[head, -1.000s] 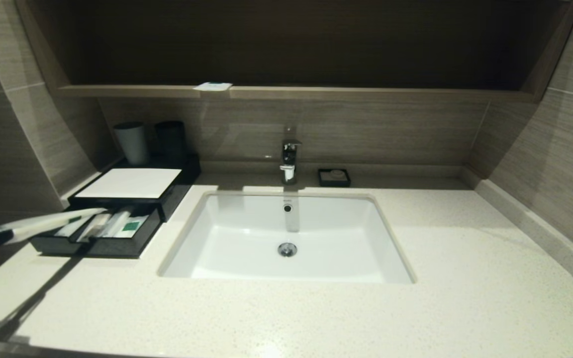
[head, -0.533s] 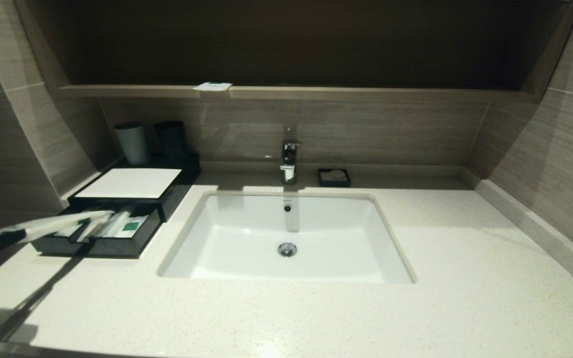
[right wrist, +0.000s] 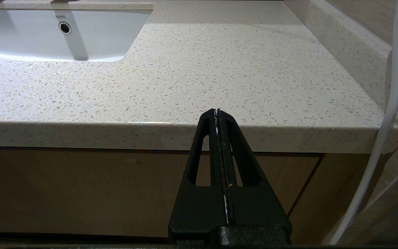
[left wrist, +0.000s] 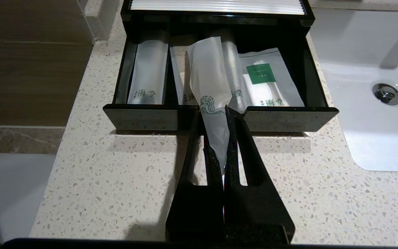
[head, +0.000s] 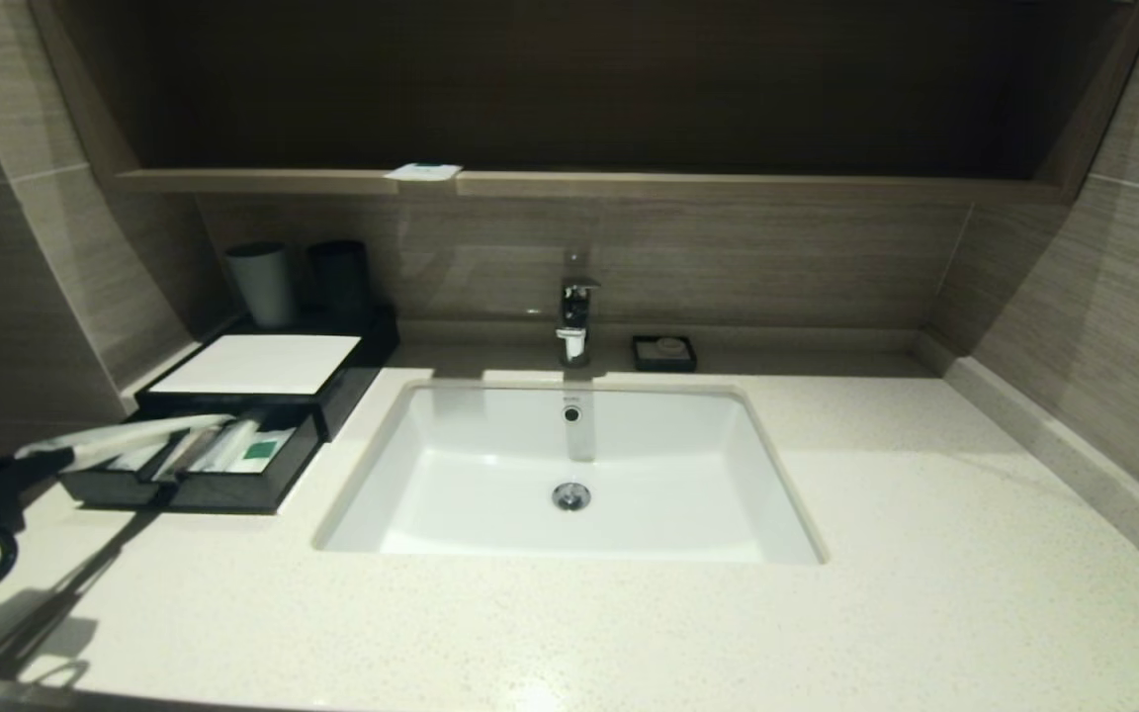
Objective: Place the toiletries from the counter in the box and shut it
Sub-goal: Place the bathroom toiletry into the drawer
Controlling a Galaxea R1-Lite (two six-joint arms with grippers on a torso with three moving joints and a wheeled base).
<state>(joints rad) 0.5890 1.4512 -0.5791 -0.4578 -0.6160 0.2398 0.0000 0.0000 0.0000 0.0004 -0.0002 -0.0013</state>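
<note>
Drawer (left wrist: 288,119) of the black box (head: 263,396) is standing pulled out at the left of the speckled desk (head: 629,613), beside the white sink (head: 569,475), and white wrapped packets are lying in it side by side, among them a flat sachet with a green square (left wrist: 268,83) at the end nearest the sink. The left hand (left wrist: 219,114) is hovering just in front of the drawer's front wall, its two black fingers (left wrist: 240,145) pinching the near end of a narrow tube-like pouch (left wrist: 209,79); the pouch is reaching forward over the drawer, tilted above the packets inside. A second flat white sachet (head: 422,172) is lying up on the brown wooden ledge (head: 728,186) above the tap (head: 574,316). Two cups (head: 263,282) are standing behind the box, and a small black soap dish (head: 664,352) is sitting to the right of the tap. The right hand (right wrist: 217,112) is hanging low before the desk's front edge, off to the sink's right, its fingers pressed together on nothing
</note>
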